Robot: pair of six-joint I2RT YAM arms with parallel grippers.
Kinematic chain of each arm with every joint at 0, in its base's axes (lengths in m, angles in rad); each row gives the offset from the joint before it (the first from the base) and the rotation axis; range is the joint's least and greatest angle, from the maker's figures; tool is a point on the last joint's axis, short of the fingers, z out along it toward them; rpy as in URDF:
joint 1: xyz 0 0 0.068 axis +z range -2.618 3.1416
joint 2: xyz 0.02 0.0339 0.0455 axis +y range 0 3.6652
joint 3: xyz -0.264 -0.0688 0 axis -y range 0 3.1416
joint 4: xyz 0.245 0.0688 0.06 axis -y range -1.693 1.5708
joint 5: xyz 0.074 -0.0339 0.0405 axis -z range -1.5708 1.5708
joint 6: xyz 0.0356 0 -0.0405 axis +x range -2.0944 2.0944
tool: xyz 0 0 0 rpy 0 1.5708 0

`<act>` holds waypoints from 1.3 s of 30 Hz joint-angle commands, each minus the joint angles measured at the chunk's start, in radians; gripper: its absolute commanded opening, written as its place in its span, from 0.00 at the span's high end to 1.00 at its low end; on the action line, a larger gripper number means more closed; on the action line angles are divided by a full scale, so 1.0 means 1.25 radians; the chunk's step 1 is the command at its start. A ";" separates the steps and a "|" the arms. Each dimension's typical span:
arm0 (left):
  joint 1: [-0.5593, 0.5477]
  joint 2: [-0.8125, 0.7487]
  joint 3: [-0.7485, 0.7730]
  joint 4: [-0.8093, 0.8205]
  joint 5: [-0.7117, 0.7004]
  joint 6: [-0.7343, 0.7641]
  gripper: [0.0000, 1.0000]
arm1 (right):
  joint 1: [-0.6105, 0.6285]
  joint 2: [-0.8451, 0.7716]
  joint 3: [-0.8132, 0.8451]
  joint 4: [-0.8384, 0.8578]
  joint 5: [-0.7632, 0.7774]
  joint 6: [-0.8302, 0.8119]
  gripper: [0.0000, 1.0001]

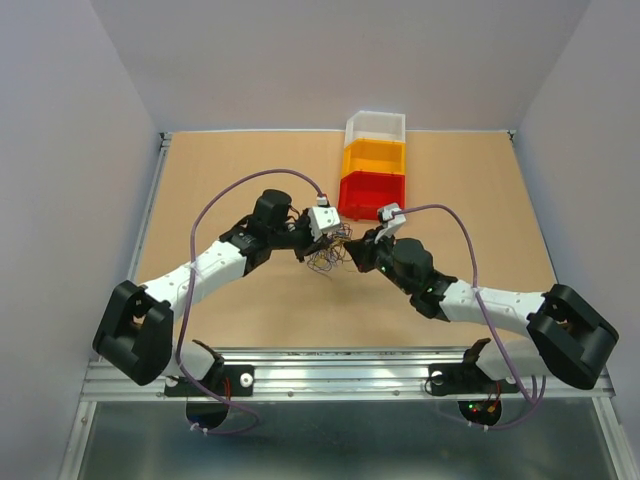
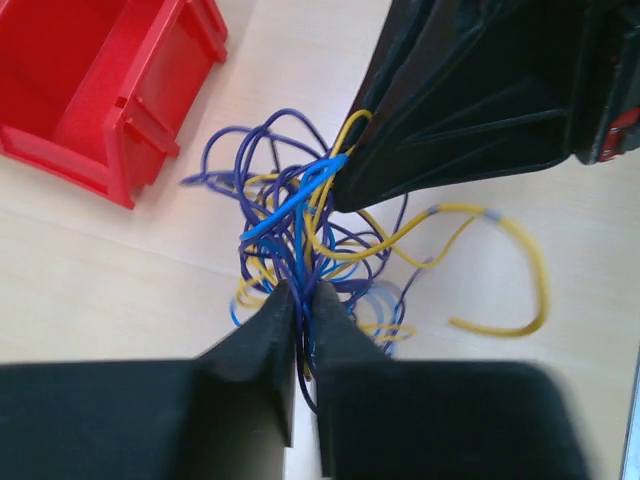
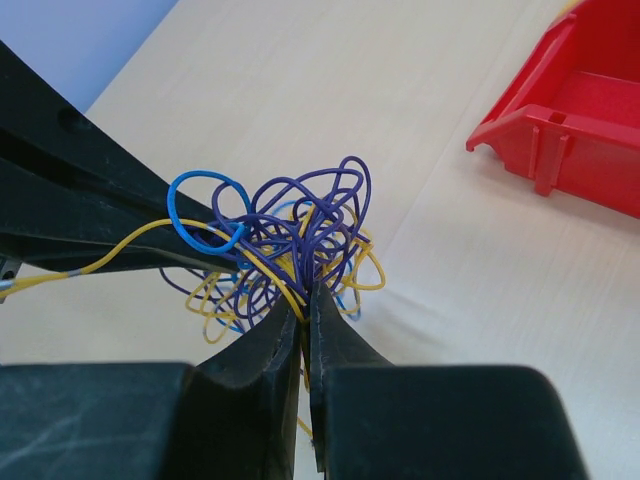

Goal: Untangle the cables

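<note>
Yellow, dark blue-purple and bright blue cables [image 1: 330, 258] form one loose tangle over the middle of the tan surface [image 1: 250, 310], near the open front of the red bin [image 1: 372, 194]. The tips of both arms meet at this tangle from opposite sides. The bundle hangs above the surface.

Left fingers [image 2: 285, 305]: closed to a narrow slit. Several dark blue-purple and yellow strands run into the slit and are pinched there, at the near edge of the tangle in the left wrist view.

Right fingers [image 3: 288, 320]: closed to a similar slit, gripping yellow and purple strands at the base of the bundle. In the left wrist view these fingers enter from the upper right, with a bright blue strand and a yellow strand leading to their tip.

Strand layout:
- One bright blue loop stands out at the left of the bundle in the right wrist view.
- One long yellow strand arcs away from the bundle, its free end well apart from the rest.

Bins: the orange bin [image 1: 373, 158] sits directly behind the red one, and the white bin [image 1: 375, 126] behind that, at the far edge
</note>
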 commanded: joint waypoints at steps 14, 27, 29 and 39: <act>0.140 -0.048 0.050 0.068 -0.141 -0.097 1.00 | 0.009 -0.188 -0.048 -0.156 0.296 0.016 0.99; 0.182 -0.074 0.036 0.146 -0.511 -0.176 1.00 | 0.009 -0.548 -0.124 -0.423 0.419 0.092 0.99; 0.205 -0.085 0.028 0.163 -0.541 -0.185 1.00 | 0.008 -0.598 -0.124 -0.453 0.432 0.097 0.99; 0.295 -0.166 0.006 0.216 -0.649 -0.239 1.00 | 0.008 -0.706 -0.107 -0.611 0.546 0.172 1.00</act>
